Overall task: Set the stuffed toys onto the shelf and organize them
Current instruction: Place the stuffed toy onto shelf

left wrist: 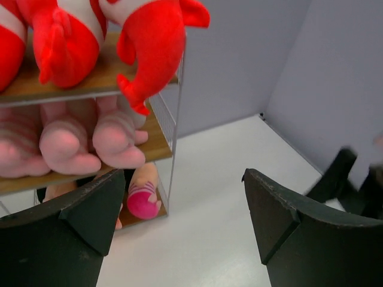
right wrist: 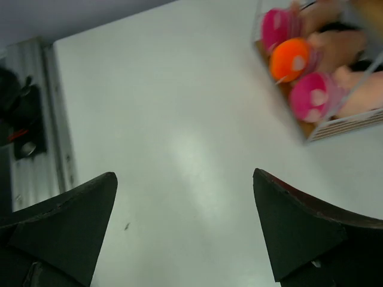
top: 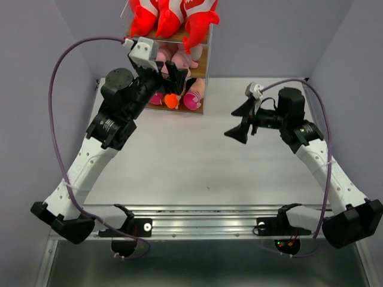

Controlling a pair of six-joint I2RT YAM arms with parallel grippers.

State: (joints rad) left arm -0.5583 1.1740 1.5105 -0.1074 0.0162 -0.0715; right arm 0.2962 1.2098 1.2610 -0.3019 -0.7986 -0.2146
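The shelf (top: 201, 64) stands at the back of the table, left of centre. Red sharks (top: 170, 18) lie on its top board, pink striped-leg animals (top: 179, 58) on the middle one, and dolls (top: 192, 98) on the bottom, feet outward. My left gripper (top: 169, 76) hovers open and holding nothing just in front of the shelf. Its wrist view shows the sharks (left wrist: 149, 42), the pink animals (left wrist: 114, 140) and one doll (left wrist: 143, 194) beyond the left gripper (left wrist: 184, 179). My right gripper (top: 238, 121) is open over bare table, with nothing between its fingers. In its wrist view the right gripper (right wrist: 185, 174) points toward bare table, with the dolls (right wrist: 290, 60) off at the upper right.
Purple walls close in the table at the back and both sides. A metal rail (top: 203, 218) runs along the near edge between the arm bases. Purple cables loop from each arm. My right arm (left wrist: 353, 179) shows dark at the edge of the left wrist view.
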